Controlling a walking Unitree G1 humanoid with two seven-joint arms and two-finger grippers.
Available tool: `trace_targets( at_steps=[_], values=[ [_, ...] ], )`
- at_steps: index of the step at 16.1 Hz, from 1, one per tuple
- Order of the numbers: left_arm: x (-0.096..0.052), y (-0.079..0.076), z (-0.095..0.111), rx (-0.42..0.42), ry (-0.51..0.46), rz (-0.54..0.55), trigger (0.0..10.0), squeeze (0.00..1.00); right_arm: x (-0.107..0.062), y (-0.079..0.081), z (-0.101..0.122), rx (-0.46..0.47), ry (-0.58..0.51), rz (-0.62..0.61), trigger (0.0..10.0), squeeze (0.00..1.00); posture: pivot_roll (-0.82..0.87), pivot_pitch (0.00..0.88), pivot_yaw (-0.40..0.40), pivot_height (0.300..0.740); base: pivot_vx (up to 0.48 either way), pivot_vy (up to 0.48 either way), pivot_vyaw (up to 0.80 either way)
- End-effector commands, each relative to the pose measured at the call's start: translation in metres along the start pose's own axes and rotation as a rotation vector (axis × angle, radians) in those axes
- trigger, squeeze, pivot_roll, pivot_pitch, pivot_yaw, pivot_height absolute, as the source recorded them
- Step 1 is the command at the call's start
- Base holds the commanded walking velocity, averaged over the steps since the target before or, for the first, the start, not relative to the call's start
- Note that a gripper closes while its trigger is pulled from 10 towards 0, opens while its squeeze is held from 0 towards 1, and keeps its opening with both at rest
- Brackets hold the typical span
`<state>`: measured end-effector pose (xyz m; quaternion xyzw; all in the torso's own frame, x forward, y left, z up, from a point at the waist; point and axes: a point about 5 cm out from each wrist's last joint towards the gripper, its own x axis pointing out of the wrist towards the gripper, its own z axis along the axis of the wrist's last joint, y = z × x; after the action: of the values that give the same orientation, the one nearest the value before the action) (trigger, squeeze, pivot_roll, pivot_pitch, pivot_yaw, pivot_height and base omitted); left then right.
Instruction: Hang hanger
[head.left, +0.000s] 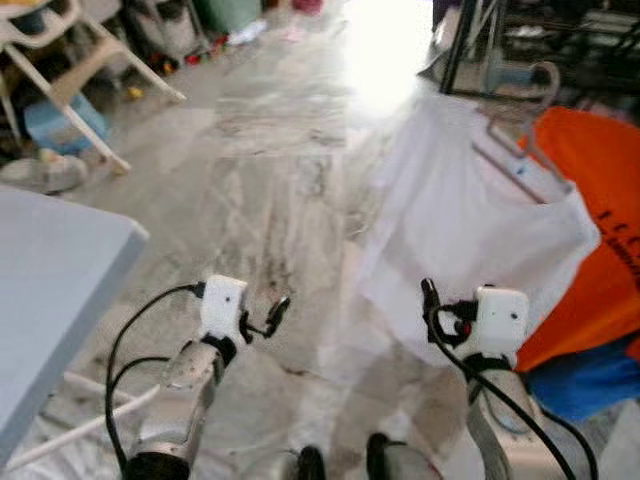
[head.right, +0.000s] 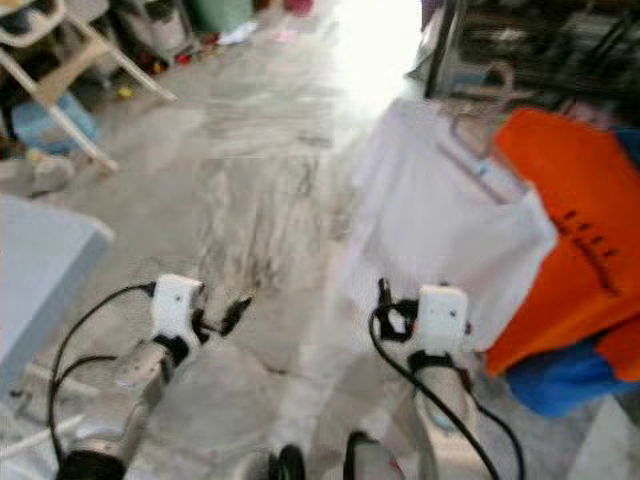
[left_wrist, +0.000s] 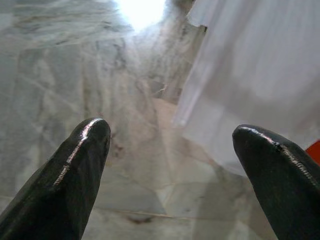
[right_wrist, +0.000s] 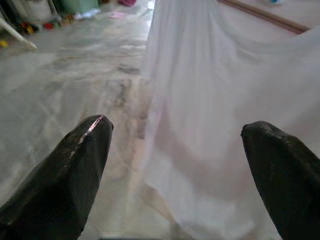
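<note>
A white garment (head.left: 470, 210) hangs on a pale hanger (head.left: 520, 160), whose hook (head.left: 546, 78) points up beside a dark rack (head.left: 458, 45). The hanger's bar (right_wrist: 265, 15) also runs across the top of the right wrist view. My right gripper (head.left: 430, 293) is held low in front of the white cloth (right_wrist: 215, 125), open, with nothing between its fingers. My left gripper (head.left: 272, 318) is held over the marble floor (left_wrist: 100, 100), left of the garment's edge (left_wrist: 240, 90). It is open and holds nothing.
An orange garment (head.left: 595, 220) and a blue one (head.left: 590, 380) hang right of the white one. A grey table corner (head.left: 60, 270) juts in at the left. A pale chair (head.left: 70, 70) and clutter stand at the back left. Bright glare lies on the floor ahead.
</note>
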<state>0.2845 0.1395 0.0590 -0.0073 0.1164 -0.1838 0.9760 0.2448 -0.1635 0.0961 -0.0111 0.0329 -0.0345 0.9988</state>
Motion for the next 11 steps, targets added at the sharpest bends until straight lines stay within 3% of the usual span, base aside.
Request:
trace_targets(
  at_steps=[1, 6, 10, 11],
  values=[
    [-0.004, 0.0, -0.009, -0.005, 0.029, 0.002, 10.0, 0.0, -0.004, 0.0, 0.002, -0.017, -0.001, 0.014, 10.0, 0.0, -0.19, 0.235, 0.062, 0.74, 0.0, 0.0, 0.0],
    [-0.002, -0.008, -0.012, -0.054, 0.005, 0.022, 10.0, 0.0, -0.003, 0.0, 0.002, -0.06, 0.02, 0.076, 10.0, 0.0, -0.2, 0.224, -0.021, 0.74, 0.0, -0.263, 0.0],
    [-0.002, -0.008, -0.012, -0.058, -0.004, 0.034, 10.0, 0.0, 0.004, 0.003, 0.005, -0.067, 0.008, 0.095, 10.0, 0.0, -0.18, 0.215, -0.012, 0.74, 0.0, -0.48, 0.0],
    [-0.002, -0.007, -0.012, -0.057, -0.002, 0.034, 10.0, 0.0, 0.006, 0.006, 0.006, -0.064, 0.003, 0.097, 10.0, 0.0, -0.18, 0.216, -0.008, 0.74, 0.0, 0.0, 0.0]
  ],
)
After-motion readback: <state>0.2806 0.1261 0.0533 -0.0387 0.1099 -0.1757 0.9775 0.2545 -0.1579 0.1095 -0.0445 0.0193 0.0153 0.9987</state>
